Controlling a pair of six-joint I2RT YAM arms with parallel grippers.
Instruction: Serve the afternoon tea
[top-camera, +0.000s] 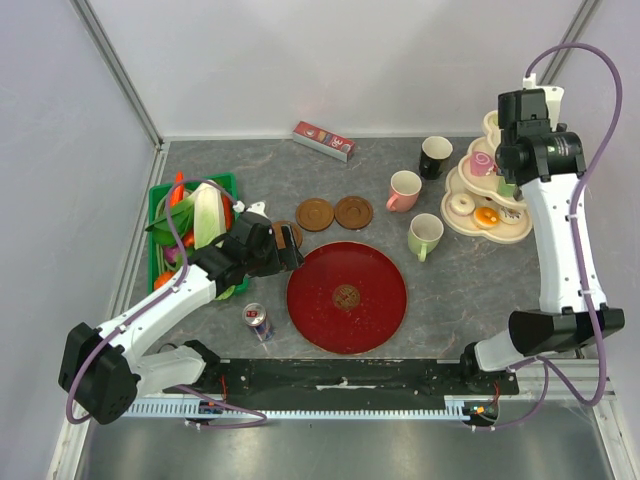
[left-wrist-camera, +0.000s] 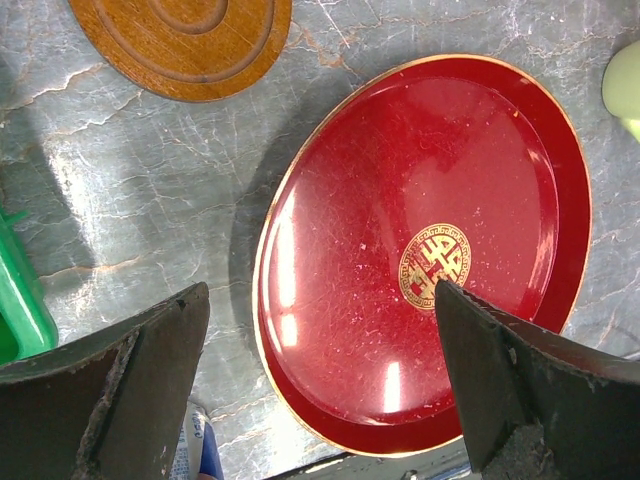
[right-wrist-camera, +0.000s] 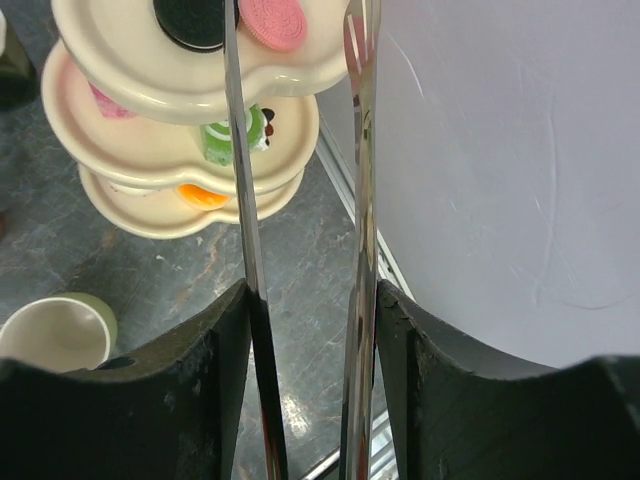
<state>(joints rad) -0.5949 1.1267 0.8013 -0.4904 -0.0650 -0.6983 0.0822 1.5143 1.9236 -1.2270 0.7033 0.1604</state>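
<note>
While my right arm (top-camera: 560, 240) stands tall beside the cream stand (right-wrist-camera: 130, 95), my right claw (right-wrist-camera: 312, 300) pinches metal tongs (right-wrist-camera: 243, 200), half-closed; my left claw (left-wrist-camera: 320, 290) hangs wide open and empty above the red plate (left-wrist-camera: 400, 180).

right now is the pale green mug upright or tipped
Upright. The pale green mug stands on its base, its round mouth facing up in the top view.

Your left arm lies low and stretched forward; left gripper (left-wrist-camera: 320, 290) faces down, jaws at full spread, nothing between them. Your right arm stands tall, wrist bent down; right gripper (right-wrist-camera: 312, 290) clasps metal tongs (right-wrist-camera: 247, 250), fingers half apart.
</note>
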